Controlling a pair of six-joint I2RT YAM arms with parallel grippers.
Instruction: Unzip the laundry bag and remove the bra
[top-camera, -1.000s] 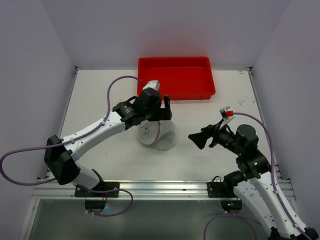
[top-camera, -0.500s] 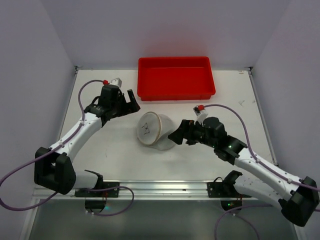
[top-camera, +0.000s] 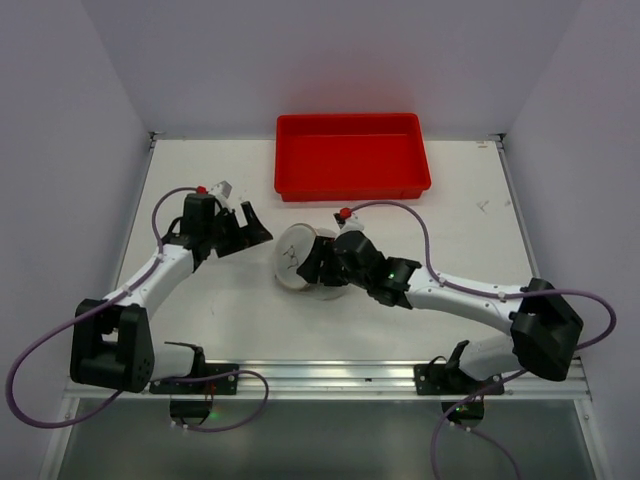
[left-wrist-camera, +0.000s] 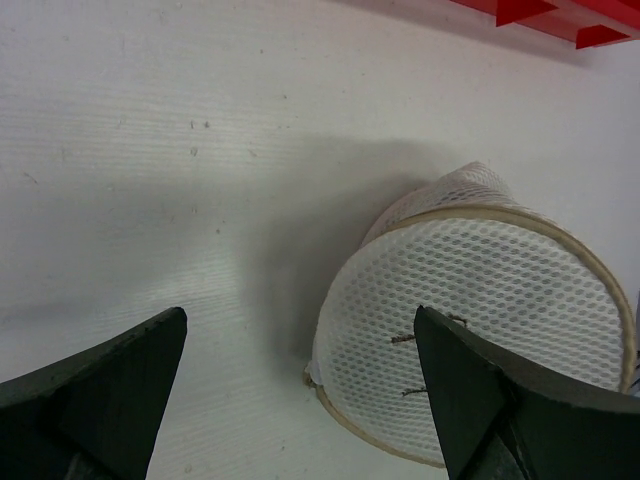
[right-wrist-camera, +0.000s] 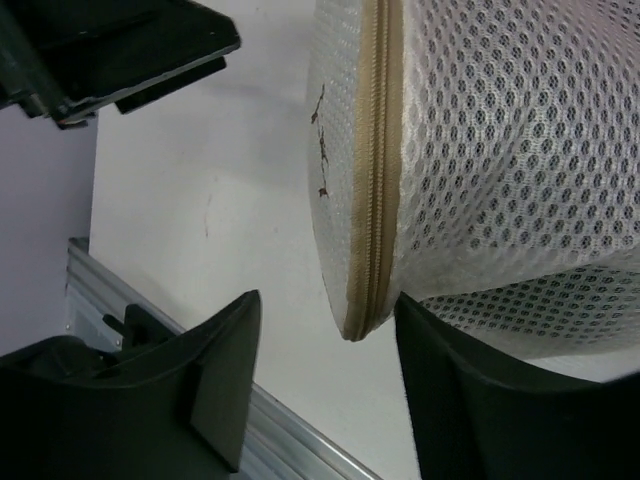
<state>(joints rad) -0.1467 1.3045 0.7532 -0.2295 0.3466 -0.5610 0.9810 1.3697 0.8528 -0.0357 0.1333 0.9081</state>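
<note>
The round whitish mesh laundry bag (top-camera: 296, 258) stands on its edge in the middle of the table, its flat face with the small black icon turned to the left. Its tan zipper (right-wrist-camera: 372, 200) runs closed along the rim. My right gripper (top-camera: 318, 268) is closing, its fingers either side of the bag's lower rim. My left gripper (top-camera: 252, 226) is open and empty, just left of the bag. The bag also fills the right of the left wrist view (left-wrist-camera: 480, 330). The bra is hidden.
A red rectangular tray (top-camera: 352, 155) stands at the back of the table, behind the bag. The metal rail (top-camera: 330, 378) runs along the near edge. Walls close in the left and right sides.
My right arm has stretched left from the right side to the bag, its closing fingers now around the lower rim. My left gripper has drawn back off the bag to the left.
</note>
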